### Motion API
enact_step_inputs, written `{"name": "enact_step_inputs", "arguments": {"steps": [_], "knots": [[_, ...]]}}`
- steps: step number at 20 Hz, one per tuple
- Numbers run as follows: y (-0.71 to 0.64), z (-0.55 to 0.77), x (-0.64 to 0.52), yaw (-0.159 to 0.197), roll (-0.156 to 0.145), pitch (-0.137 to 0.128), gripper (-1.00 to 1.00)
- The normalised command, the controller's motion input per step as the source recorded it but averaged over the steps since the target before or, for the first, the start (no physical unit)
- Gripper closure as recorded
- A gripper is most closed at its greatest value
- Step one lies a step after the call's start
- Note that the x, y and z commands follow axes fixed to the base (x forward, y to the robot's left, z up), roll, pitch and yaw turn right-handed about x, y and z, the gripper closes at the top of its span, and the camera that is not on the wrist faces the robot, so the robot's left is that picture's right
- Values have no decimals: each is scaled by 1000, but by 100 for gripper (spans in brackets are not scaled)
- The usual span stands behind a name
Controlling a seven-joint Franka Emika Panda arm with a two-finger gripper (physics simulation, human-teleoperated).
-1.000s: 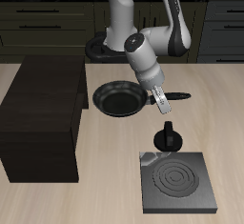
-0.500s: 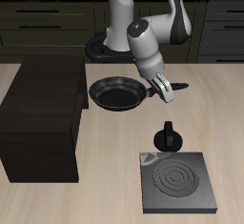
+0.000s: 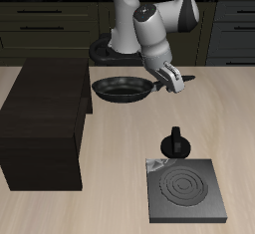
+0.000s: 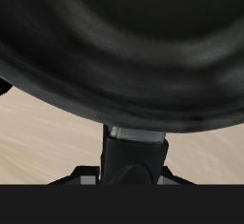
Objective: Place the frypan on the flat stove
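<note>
The gripper [image 3: 169, 81] is clamping its fingers on the frypan's handle, holding the frypan [image 3: 124, 87] above the table at the frame's upper middle. It's looking rigid and front-heavy, so a grip near the bowl suits. The flat stove [image 3: 185, 189] is sitting at lower right; only the wrist view is showing the handle's root [image 4: 134, 152] close up.

The exterior view looked down from above the table's [image 3: 120, 203] front edge toward its back. The wrist view sat tight against the frypan [image 4: 124, 47], which both shared.
</note>
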Motion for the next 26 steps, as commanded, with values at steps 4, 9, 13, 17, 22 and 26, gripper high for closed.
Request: {"name": "enact_step_inputs", "arguments": {"steps": [4,9,13,17,22,26], "knots": [[-49,223,-70,50,-7,-18,100],[55,126,-3,72,10,7,100],[-83,299,-94,20,6,-56,100],[-57,360,-122,62,-15,-44,100],[7,297,-72,28,2,-31,100],[47,189,-38,19,12,-27,100]]}}
